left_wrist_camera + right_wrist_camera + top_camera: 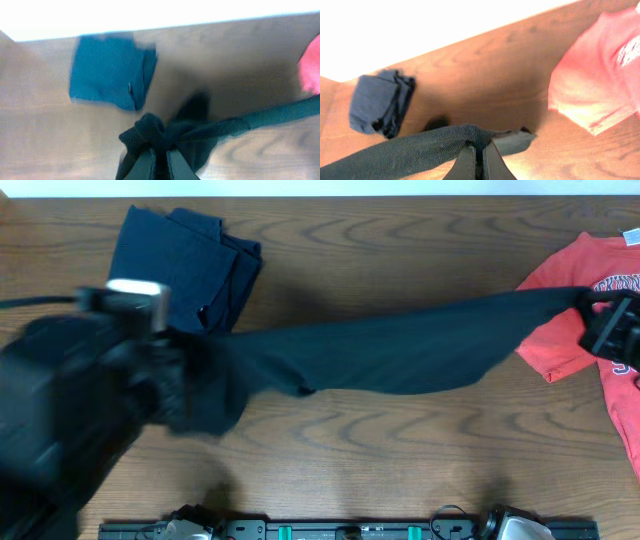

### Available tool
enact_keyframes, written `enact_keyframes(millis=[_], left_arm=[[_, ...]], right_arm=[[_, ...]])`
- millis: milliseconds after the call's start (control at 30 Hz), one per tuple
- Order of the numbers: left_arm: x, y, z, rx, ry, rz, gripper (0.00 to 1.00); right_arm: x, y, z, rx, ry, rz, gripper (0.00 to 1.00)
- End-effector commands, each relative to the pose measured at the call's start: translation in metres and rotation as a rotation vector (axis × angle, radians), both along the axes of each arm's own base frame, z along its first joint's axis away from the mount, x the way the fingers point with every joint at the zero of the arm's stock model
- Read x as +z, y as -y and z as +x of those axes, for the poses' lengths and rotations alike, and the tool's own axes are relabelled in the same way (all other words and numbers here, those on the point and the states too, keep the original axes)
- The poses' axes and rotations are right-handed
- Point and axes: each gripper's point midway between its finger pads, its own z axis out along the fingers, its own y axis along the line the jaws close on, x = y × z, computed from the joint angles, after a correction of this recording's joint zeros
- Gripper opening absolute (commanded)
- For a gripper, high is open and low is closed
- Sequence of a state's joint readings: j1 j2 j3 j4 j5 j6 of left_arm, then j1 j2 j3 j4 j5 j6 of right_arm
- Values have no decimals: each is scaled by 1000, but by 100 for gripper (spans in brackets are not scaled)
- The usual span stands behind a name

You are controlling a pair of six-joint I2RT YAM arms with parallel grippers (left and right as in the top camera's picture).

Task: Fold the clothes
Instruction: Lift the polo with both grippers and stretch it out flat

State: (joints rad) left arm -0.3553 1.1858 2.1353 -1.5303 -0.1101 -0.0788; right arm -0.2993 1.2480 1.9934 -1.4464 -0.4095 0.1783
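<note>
The black T-shirt (400, 350) hangs stretched in the air across the table between my two grippers. My left gripper (159, 152) is shut on its bunched left end, seen blurred at the left of the overhead view (165, 375). My right gripper (479, 147) is shut on its right end, above the coral-red lettered T-shirt (590, 300) at the far right (600, 80). The navy garment (190, 265) lies folded at the back left; it also shows in the left wrist view (110, 72) and the right wrist view (380, 102).
The wooden table (380, 450) runs under the shirt. A dark rail with the arm bases (350, 530) lies along the front edge. The white wall borders the table's back edge.
</note>
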Motion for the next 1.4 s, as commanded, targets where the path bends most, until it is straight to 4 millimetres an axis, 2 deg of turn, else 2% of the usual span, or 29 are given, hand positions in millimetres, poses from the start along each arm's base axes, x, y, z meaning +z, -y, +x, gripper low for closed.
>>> enact_keyframes(millis=[0, 100, 167, 267, 367, 500, 733, 833, 900, 1100, 1200, 1367], left_arm=[[51, -13, -18, -17, 189, 19, 6], [83, -19, -36, -18, 309, -9, 6], [93, -22, -43, -17, 347, -22, 6], [93, -21, -42, -18, 346, -19, 6], [85, -18, -32, -22, 307, -2, 6], [64, -5, -3, -38, 202, 29, 6], [19, 26, 49, -101, -5, 60, 6], [8, 39, 61, -153, -52, 60, 6], [5, 41, 65, -157, -63, 62, 6], [12, 38, 57, -158, -36, 57, 6], [24, 36, 41, -173, 12, 47, 6], [50, 31, 1, -212, 131, 10, 6]], right_arm=[[40, 9, -22, -93, 99, -45, 1], [59, 11, -42, -145, 135, -74, 1], [67, 10, -53, -154, 154, -85, 1], [72, 9, -62, -165, 166, -96, 1], [68, 11, -62, -175, 148, -99, 1], [57, 18, -46, -179, 92, -96, 1], [37, 34, -1, -168, 2, -99, 1], [33, 39, 15, -154, -3, -114, 1], [34, 41, 19, -155, 4, -116, 1], [44, 38, 11, -157, 47, -128, 1], [50, 33, -3, -159, 67, -131, 1], [60, 26, -39, -200, 100, -129, 1]])
